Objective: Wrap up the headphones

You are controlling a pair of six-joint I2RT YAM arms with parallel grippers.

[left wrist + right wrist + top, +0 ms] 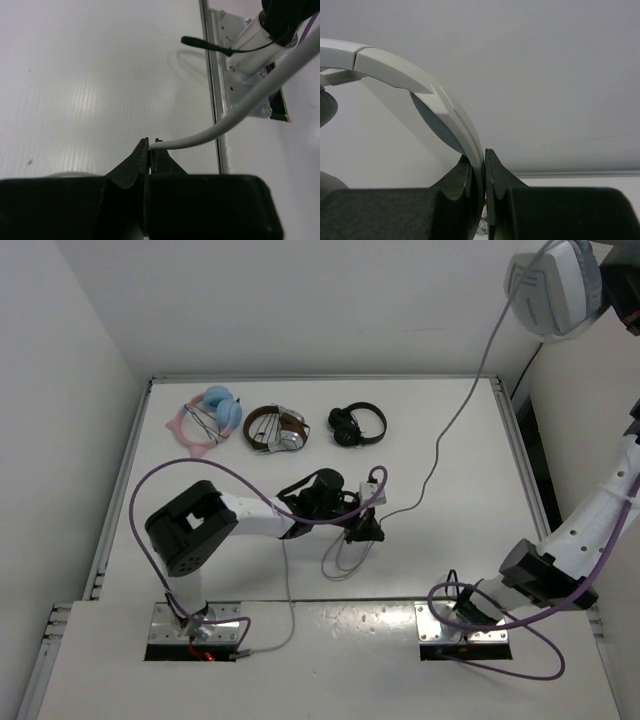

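The white headphones [552,285] hang high in the top right corner of the top view, above and beyond the table's right edge. My right gripper [484,156] is shut on their wide headband [420,75]. Their thin grey cable [441,440] drops from the earcup and runs left across the table to my left gripper [366,530], mid-table. In the left wrist view that gripper [150,145] is shut on the cable [235,117], pinched right at the fingertips. A slack loop of cable [345,560] lies on the table just below the left gripper.
Three other pairs lie in a row at the back: a pink-and-blue pair [208,418], a brown-and-silver pair [277,427] and a small black pair [357,424]. The right arm's base [250,45] and the table's metal edge rail [212,100] sit ahead of the left gripper.
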